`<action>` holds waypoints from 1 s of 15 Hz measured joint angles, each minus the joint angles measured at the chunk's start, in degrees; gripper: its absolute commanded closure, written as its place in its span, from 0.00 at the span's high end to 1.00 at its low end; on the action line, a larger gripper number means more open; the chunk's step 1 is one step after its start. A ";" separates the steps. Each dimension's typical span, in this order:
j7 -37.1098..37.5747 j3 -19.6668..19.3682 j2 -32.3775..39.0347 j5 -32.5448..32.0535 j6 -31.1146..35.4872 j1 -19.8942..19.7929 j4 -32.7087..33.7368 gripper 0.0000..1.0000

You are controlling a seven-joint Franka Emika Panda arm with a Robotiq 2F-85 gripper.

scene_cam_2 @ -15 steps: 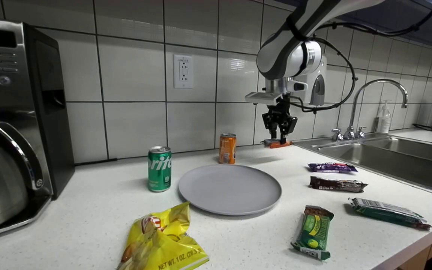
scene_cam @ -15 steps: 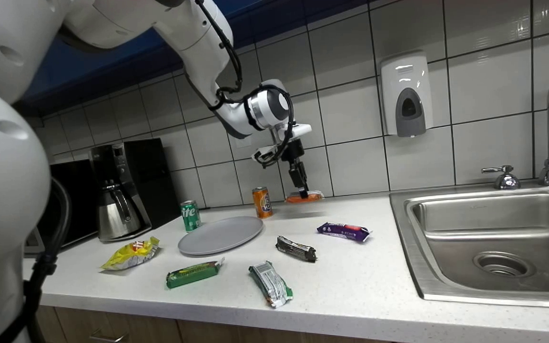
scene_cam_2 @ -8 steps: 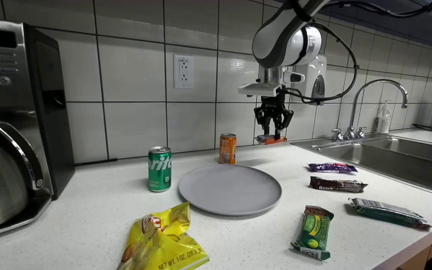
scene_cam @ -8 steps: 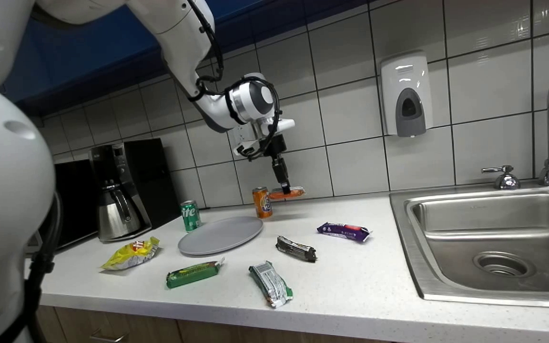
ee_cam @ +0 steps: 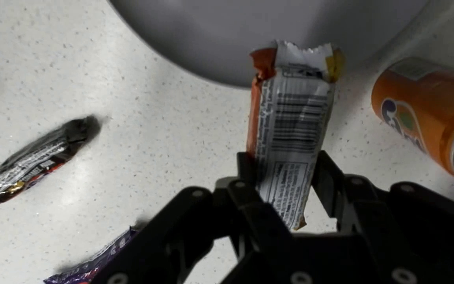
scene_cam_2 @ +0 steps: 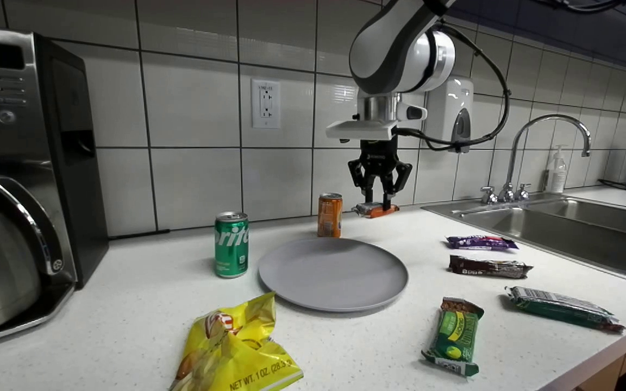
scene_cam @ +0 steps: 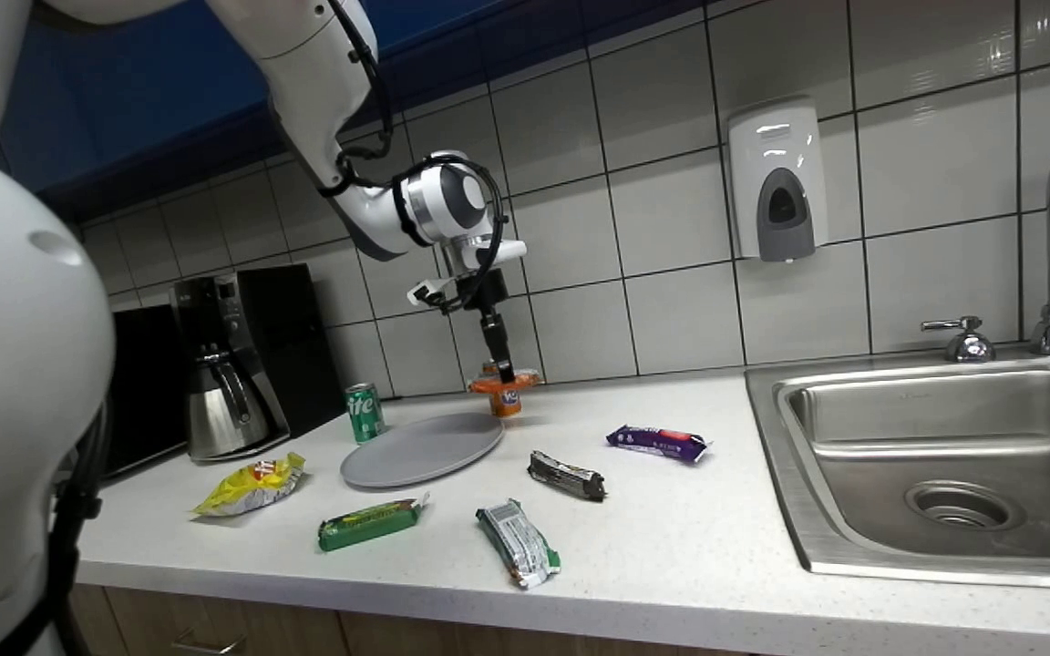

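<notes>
My gripper (ee_cam: pixel 284 161) is shut on an orange-wrapped snack bar (ee_cam: pixel 298 114), whose pale barcode side shows in the wrist view. The fingers press on its two long edges. In both exterior views the bar (scene_cam_2: pixel 379 213) hangs level above the counter, under the gripper (scene_cam_2: pixel 377 201). A round grey plate (scene_cam_2: pixel 335 282) lies beside it; in the wrist view the bar's far end overlaps the plate's rim (ee_cam: pixel 195 65). An orange soda can (scene_cam_2: pixel 330 217) stands close by. In an exterior view the held bar (scene_cam: pixel 527 377) partly covers that can (scene_cam: pixel 507 404).
A green soda can (scene_cam_2: pixel 231 247) and a yellow chip bag (scene_cam_2: pixel 237 347) stand around the plate. Purple (scene_cam_2: pixel 481 243), brown (scene_cam_2: pixel 489 267) and two green bars (scene_cam_2: pixel 454 336) lie on the counter. The coffee maker (scene_cam_2: pixel 25 163) and sink (scene_cam: pixel 853 437) flank it; tiled wall behind.
The arm has carried the held bar along the wall toward the plate and the orange can. It rose slightly, then came down a little. Everything on the counter has stayed put.
</notes>
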 measured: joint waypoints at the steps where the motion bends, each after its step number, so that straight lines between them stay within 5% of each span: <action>1: -0.13 0.43 0.00 0.00 0.01 0.27 -0.13 0.17; 15: -3.19 2.88 3.03 -0.69 0.26 3.96 0.08 0.17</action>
